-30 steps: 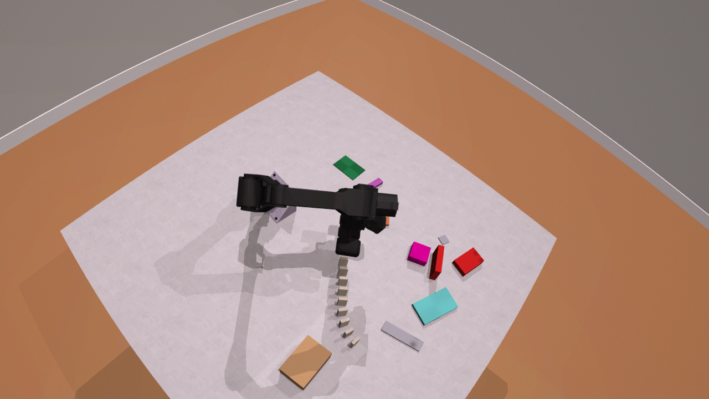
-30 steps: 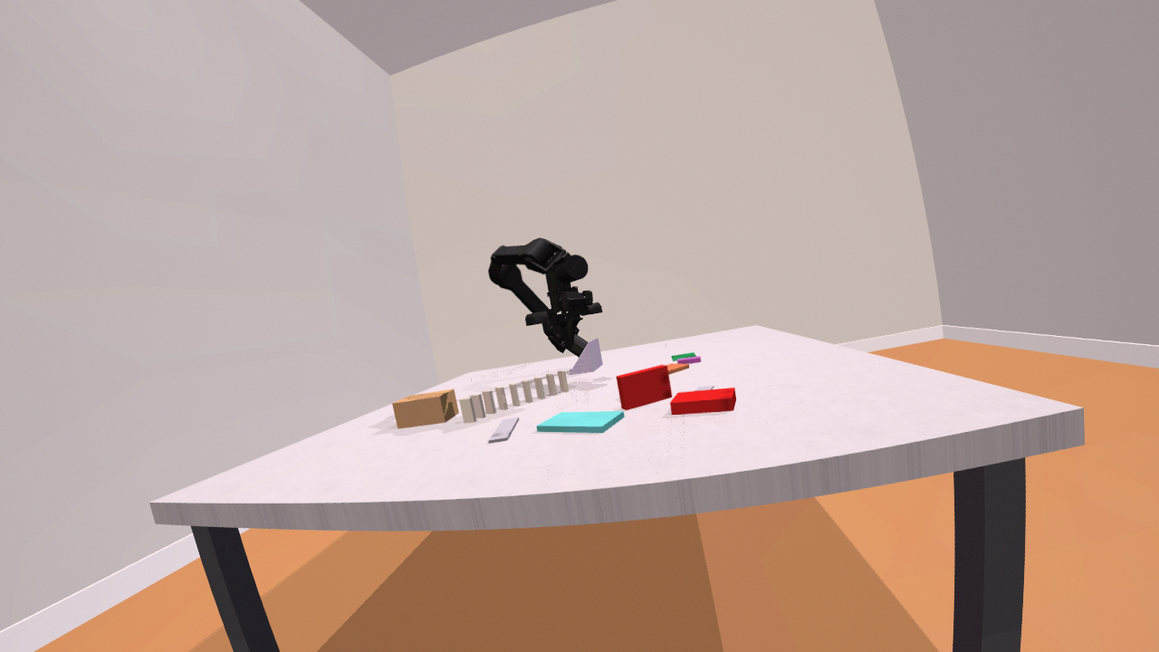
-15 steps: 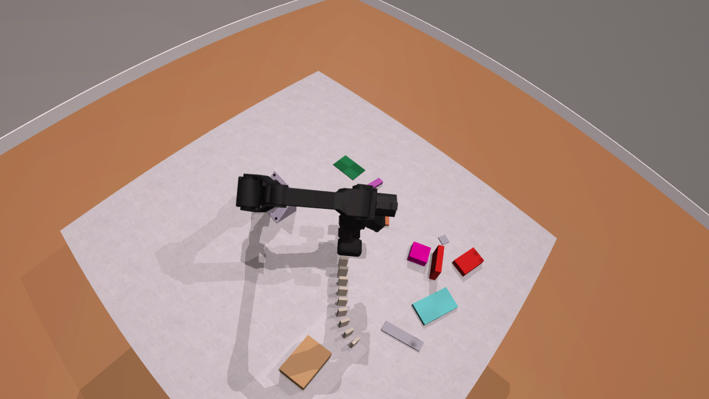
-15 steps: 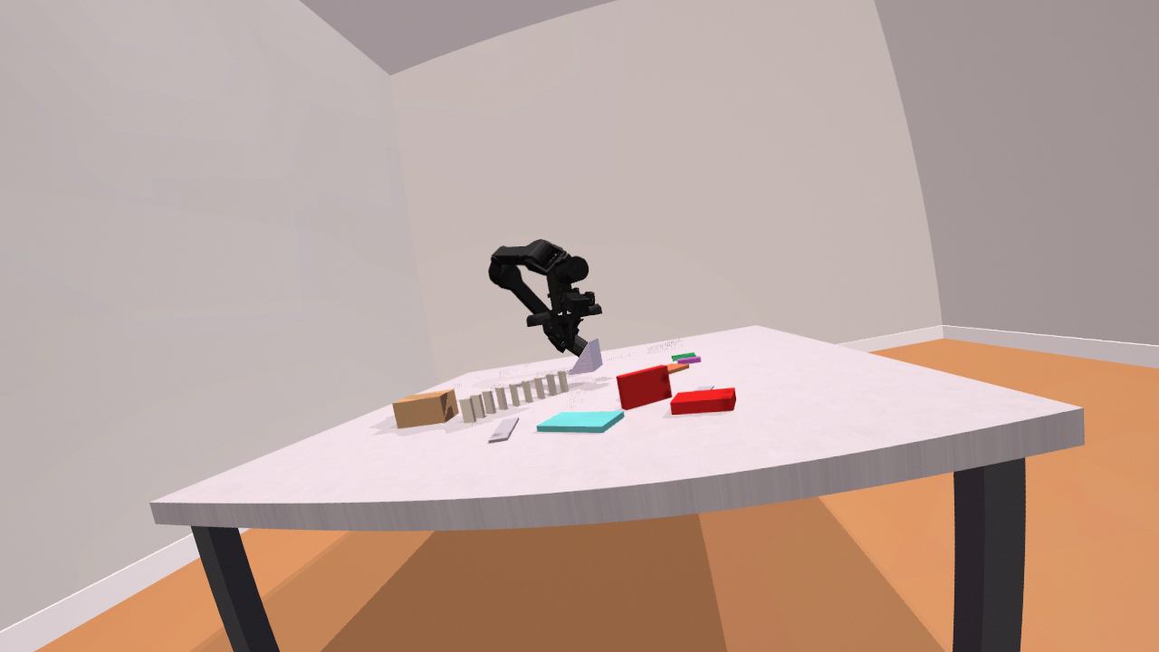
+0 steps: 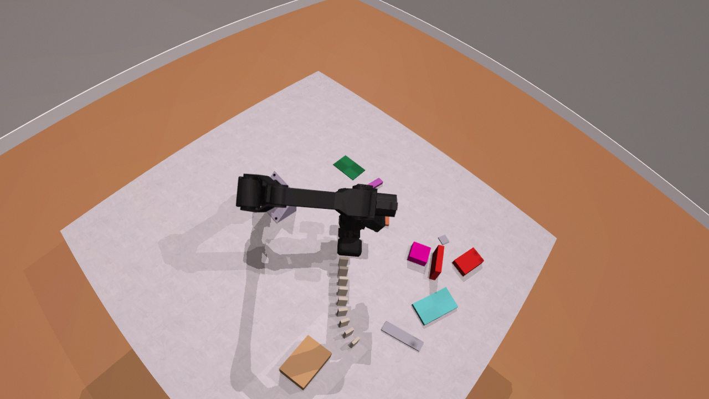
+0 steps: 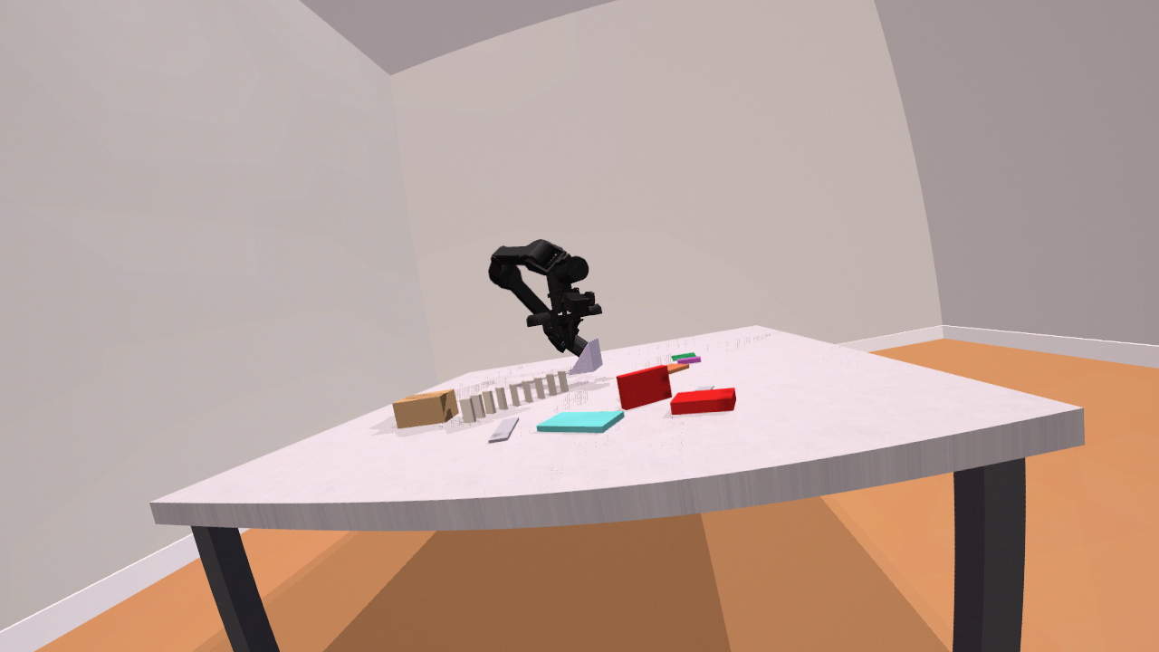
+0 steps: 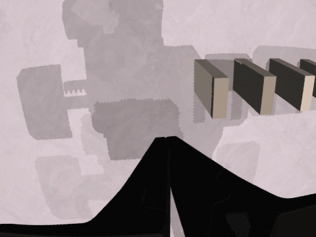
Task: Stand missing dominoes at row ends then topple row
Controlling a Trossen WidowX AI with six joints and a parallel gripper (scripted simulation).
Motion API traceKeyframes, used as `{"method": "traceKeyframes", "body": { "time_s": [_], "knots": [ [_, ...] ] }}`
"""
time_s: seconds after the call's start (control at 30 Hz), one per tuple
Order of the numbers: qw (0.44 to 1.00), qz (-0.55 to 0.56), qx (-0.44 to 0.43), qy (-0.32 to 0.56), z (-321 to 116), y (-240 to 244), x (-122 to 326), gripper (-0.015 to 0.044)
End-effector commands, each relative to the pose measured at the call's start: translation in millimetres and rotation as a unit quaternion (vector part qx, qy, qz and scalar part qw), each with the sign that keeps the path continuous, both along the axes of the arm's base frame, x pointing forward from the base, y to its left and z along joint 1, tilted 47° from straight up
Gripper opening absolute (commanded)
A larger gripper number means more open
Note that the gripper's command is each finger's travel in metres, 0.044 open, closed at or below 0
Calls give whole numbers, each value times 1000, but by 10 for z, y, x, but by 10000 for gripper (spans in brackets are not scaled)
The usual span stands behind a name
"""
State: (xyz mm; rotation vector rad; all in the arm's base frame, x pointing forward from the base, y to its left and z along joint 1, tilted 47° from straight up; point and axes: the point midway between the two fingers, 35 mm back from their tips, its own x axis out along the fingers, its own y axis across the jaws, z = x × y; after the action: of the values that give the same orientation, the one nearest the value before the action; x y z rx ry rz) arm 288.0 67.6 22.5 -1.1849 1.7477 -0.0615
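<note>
A row of several beige dominoes (image 5: pixel 342 291) (image 6: pixel 526 393) stands upright and evenly spaced, curving at the end near the tan box. The end domino on the arm's side (image 5: pixel 343 261) (image 6: pixel 563 381) (image 7: pixel 220 99) stands upright at the right in the wrist view. The domino at the curved end (image 5: pixel 354 342) (image 6: pixel 467 410) also stands. My gripper (image 7: pixel 165 147) is shut and empty, its fingertips together, beyond the arm-side end of the row. The fingertips appear above the table and apart from the end domino. The arm hides them in the top view.
A tan box (image 5: pixel 305 362) (image 6: pixel 421 410) sits near the curved end. A grey bar (image 5: pixel 401 336) (image 6: pixel 503 430), cyan slab (image 5: pixel 435 306) (image 6: pixel 579 422), upright red block (image 5: pixel 436 262) (image 6: pixel 644 388), lying red block (image 5: pixel 467 261) (image 6: pixel 703 401) and magenta block (image 5: pixel 419 253) are to one side. A green tile (image 5: pixel 349 167) lies behind the arm.
</note>
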Motion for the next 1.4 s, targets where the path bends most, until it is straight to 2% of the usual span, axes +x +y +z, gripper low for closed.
{"method": "traceKeyframes", "body": {
  "time_s": [0.0,0.47,0.7,1.37],
  "knots": [
    [1000,1,3,2,-6,6,-3,0],
    [1000,1,3,2,-26,-13,-1,0],
    [1000,1,1,2,-552,-582,-35,0],
    [1000,1,2,1,-447,-683,123,0]
  ]
}}
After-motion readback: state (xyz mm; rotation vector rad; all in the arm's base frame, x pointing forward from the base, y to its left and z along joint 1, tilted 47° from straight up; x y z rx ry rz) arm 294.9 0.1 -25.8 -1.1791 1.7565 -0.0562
